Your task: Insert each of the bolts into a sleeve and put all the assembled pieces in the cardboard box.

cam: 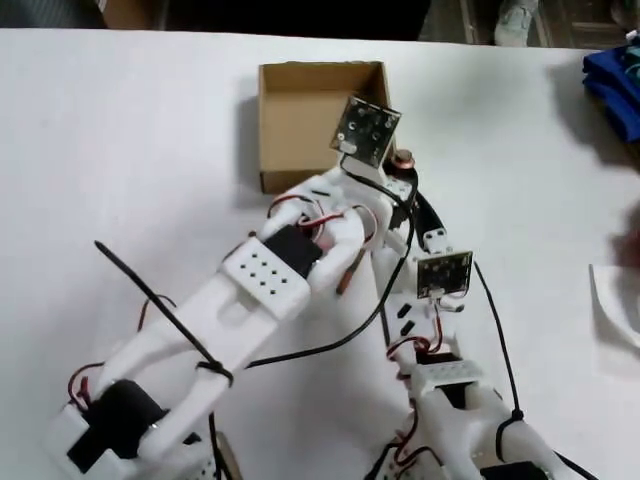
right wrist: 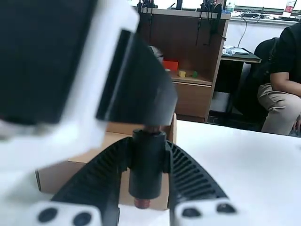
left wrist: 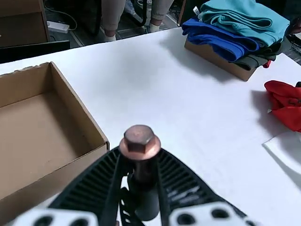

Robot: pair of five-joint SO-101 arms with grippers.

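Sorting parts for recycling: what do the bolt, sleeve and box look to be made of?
The bolt looks metal, perhaps copper-plated: dull reddish sheen on its hex head. The sleeve is matte black, plastic or rubber; I cannot tell which. The box is plain brown cardboard with raw cut edges.

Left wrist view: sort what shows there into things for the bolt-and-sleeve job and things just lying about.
For the job:
bolt
sleeve under the bolt's head
cardboard box
left claw, closed on the bolt

Lying about:
folded clothes
red cloth
white sheet
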